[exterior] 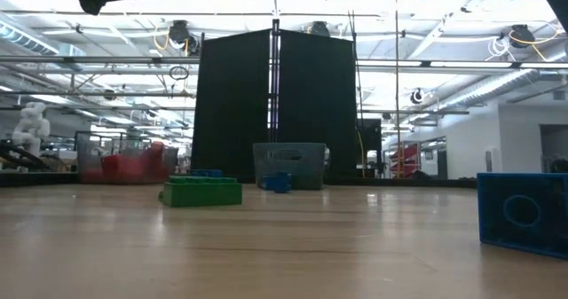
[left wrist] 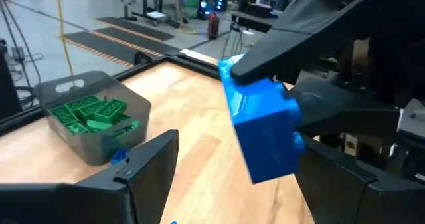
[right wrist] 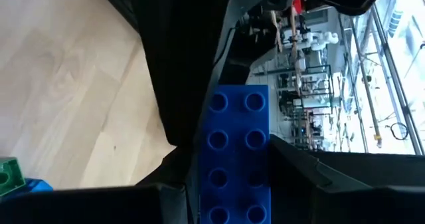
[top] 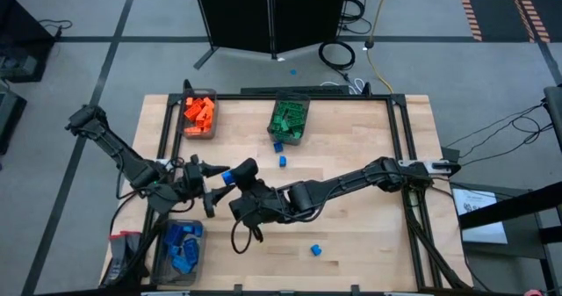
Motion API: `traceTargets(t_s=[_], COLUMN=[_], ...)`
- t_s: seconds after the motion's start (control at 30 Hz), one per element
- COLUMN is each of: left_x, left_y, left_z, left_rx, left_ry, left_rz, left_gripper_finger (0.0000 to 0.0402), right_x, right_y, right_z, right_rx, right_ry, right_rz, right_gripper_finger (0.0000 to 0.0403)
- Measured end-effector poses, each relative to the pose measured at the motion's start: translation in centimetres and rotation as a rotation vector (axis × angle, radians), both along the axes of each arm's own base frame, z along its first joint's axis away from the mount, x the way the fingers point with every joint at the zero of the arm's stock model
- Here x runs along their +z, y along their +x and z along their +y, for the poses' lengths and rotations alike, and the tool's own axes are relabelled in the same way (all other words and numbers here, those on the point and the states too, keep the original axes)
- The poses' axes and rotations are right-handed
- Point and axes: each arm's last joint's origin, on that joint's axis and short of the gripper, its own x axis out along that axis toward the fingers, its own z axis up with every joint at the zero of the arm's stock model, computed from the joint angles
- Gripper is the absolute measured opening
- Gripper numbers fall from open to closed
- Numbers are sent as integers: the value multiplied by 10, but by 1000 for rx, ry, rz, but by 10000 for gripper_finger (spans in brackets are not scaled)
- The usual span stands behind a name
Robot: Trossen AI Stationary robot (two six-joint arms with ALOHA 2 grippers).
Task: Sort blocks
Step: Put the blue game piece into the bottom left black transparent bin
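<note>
Blue block clamped in right gripper, between left gripper's open fingers

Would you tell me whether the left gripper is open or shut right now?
Open: the left gripper has its fingers spread apart, either side of the blue block held by the right gripper.

Blue block: lower end cut off in right wrist view, flanks hidden by dark fingers. Low view: blue brick far to the right of green brick, clipped by the frame.
</note>
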Motion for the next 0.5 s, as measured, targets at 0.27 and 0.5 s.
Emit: traceTargets(t_s=[0.27, 0.5], left_x=[7, 15], left_y=[5, 7], left_z=[2, 1], left_rx=[-32, -75], left_ry=[28, 14], left_rz=[-32, -90], left_gripper_finger=[279, 256], right_x=[-1, -3], right_y=[-2, -1], right_z=[0, 0], right_rx=[-12, -2], right_ry=[21, 31], right_rz=[4, 9], right_gripper_finger=[119, 119])
